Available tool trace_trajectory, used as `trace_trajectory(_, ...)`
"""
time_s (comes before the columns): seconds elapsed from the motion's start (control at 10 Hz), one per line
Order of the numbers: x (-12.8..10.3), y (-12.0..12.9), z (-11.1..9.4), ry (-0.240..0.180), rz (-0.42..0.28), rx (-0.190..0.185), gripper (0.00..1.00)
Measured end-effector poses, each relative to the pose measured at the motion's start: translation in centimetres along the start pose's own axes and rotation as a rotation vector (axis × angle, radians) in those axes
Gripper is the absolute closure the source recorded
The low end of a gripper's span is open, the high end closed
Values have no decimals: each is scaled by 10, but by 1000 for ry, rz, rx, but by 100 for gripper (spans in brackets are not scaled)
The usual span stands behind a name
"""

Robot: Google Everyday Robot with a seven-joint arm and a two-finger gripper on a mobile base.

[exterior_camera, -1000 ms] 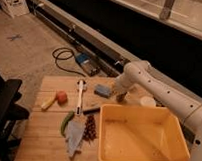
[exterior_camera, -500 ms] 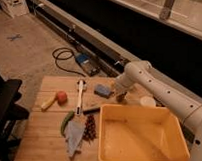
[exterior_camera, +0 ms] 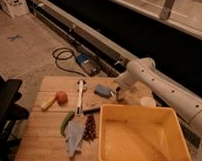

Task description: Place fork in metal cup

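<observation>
Far left of the gripper [exterior_camera: 119, 95], on the wooden table [exterior_camera: 42, 138], lies a red-and-yellow toy piece [exterior_camera: 56, 99]. Nearer, a green pepper [exterior_camera: 66, 122] curves beside a grey cloth-like item [exterior_camera: 75, 137] and a dark red bunch [exterior_camera: 90, 127]. A long white-handled utensil with a dark tip [exterior_camera: 81, 96] lies left of the gripper, and a blue-grey sponge [exterior_camera: 103, 90] sits just beside it. The gripper is low over the table's far edge; whether it is open, closed or gripping anything cannot be told. The fork and the metal cup cannot be made out. A yellow bin [exterior_camera: 142, 139] lies in front, a white cup [exterior_camera: 147, 101] just behind it.
</observation>
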Motion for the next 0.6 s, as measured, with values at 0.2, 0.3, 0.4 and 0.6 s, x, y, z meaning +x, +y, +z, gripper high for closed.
trace_trajectory(0.2, 19, 0, -32, 71, 16, 1, 35)
trace_trajectory(0.3, 35, 3, -52, 120, 31, -1, 35)
trace_trajectory(0.4, 43, 5, -61, 141, 38, -1, 35)
trace_trajectory(0.6, 40, 4, -59, 137, 35, -3, 35)
